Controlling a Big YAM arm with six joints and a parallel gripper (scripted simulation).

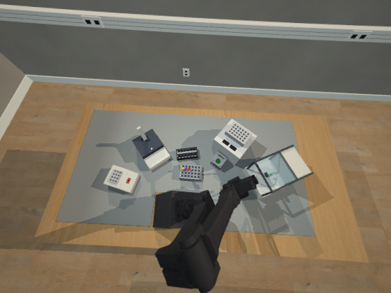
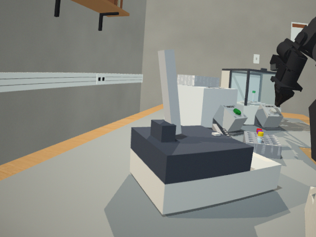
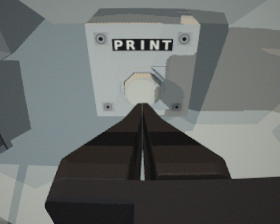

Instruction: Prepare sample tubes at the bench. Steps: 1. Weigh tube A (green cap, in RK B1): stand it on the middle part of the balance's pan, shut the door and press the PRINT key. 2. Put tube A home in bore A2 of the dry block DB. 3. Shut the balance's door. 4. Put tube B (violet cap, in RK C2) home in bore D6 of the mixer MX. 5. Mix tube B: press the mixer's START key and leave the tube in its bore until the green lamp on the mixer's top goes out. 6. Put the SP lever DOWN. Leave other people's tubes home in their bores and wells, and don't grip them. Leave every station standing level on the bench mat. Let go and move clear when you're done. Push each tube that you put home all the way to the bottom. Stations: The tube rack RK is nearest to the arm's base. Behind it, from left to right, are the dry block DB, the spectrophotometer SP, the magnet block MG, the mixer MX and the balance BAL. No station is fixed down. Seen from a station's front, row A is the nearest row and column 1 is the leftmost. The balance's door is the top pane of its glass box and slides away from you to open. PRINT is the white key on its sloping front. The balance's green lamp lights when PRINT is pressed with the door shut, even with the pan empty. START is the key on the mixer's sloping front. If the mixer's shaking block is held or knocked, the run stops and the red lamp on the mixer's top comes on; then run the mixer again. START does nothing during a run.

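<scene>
Hovering nr the white PRINT key (image 2: 273, 111) (image 3: 142, 91), the gripper (image 2: 278, 105) (image 3: 142, 111) was shut w/ nothing in it; contact w/ the key couldn't be told. The green-capped tube (image 1: 270, 175) (image 2: 253, 92) stood upright inside the balance's glass box (image 1: 278, 169) (image 2: 247, 86).

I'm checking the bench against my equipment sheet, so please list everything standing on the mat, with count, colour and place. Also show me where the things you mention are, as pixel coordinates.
Dry block (image 1: 134, 183): one, white, front left.
Spectrophotometer (image 1: 147, 144) (image 2: 208, 169): one, dark and white, back left.
Magnet block (image 1: 187, 156): one, black, behind the rack.
Tube rack (image 1: 190, 177) (image 2: 275, 151): one, grey, centre.
Caps in rack: three; yellow, violet, red.
Mixer (image 1: 222, 143) (image 2: 191, 104): one, white, back right, green key in front.
Balance (image 1: 299, 164) (image 2: 225, 79): one, glass and off-white, right.
Green-capped tube (image 2: 253, 96): one, inside the balance.
Gripper (image 1: 257, 179) (image 2: 278, 105) (image 3: 142, 111): one, black, shut, by the PRINT key (image 3: 142, 91).
</scene>
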